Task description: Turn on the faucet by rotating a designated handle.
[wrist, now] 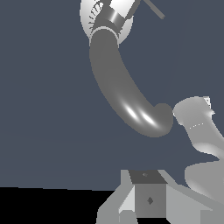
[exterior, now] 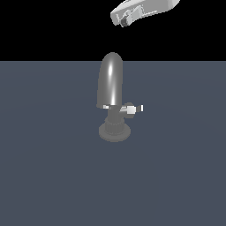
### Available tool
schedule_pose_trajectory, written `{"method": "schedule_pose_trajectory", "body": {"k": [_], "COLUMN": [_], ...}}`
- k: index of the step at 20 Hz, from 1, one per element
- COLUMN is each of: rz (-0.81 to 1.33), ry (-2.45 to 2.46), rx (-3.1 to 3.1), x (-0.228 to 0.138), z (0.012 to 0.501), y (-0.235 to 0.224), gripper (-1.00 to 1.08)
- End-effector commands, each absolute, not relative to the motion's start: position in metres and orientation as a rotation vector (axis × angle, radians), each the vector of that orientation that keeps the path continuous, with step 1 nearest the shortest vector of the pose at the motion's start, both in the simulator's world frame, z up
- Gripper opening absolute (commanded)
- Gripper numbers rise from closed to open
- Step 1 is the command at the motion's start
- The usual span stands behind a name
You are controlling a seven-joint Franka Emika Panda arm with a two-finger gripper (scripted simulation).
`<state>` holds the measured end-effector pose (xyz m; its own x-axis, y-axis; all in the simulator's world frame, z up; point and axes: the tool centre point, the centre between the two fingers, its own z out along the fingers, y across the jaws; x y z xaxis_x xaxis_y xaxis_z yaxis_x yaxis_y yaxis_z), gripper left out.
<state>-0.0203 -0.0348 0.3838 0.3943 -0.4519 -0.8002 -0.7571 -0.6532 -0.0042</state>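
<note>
Ribbed base (exterior: 114, 131): round, grey, the nearest part of the faucet (exterior: 112, 95) in the exterior view; it sits flat on the dark floor (exterior: 48, 176) and appears fixed, so the fixture should not slide under a push.
Valve body (exterior: 115, 115): dark, short, directly above the ribbed base; rigid by its look.
Handle (exterior: 133, 108): thin grey lever with a bright white tip, projecting from a round hub on the valve body toward the exterior view's right, just below the spout's lower edge. Judged light, stiff and smooth metal, probably slippery; it pivots on the hub. Best contact judged at the white tip, farthest from the hub, where a sideways push gives most leverage.
Short stub (exterior: 106, 106): fainter white-tipped piece on the opposite side of the valve body; not the target.
Spout (exterior: 110, 79): tall, rounded, shiny, rising above the valve body; in the wrist view it curves as a thick glossy tube (wrist: 127, 94). Too broad and slick to be worth gripping.
Gripper (exterior: 125, 20): well above the spout, slightly toward the exterior view's right, touching nothing; whether its fingers are spread or pressed together cannot be told from either view.
Markings: no brand, label or readable writing on any part.
</note>
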Motion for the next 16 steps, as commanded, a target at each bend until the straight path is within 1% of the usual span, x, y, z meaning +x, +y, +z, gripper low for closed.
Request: {"method": "schedule_pose_trajectory", "body": {"k": [1,8,16], "rz": [1.203,1.349,1.489], "ry": [1.098,1.228,1.355], "rx": [-2.206,-1.974,-1.698], "x": [-0.012,0.004,0.012], "z": [0.370,0.330,0.282], "y": [-0.041,-0.057,-0.073], "gripper": [-1.00,-1.00,-1.00]}}
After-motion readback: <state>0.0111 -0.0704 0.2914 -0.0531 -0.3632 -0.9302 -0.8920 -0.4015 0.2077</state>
